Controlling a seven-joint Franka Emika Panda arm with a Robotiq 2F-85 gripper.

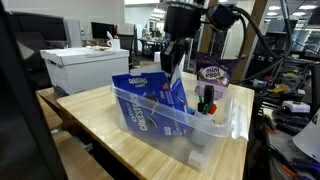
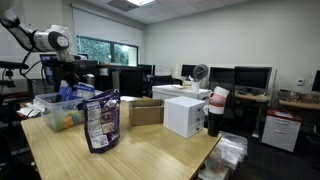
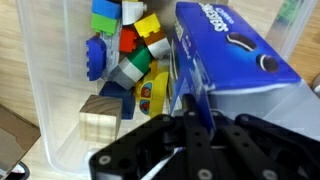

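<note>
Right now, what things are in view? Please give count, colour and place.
Oreo box: one, blue, inside the bin.
toy blocks: several, mixed colours, bin's floor.
wooden block: one, pale, beside them.
bin: one, clear, on the table.
table: one, light wood.
white box: one, white, beyond the bin.
cardboard box: one, brown, beside the white box.
purple bag: one, purple and white, behind the bin.
tool: one, black, shut, at the Oreo box's edge.
</note>
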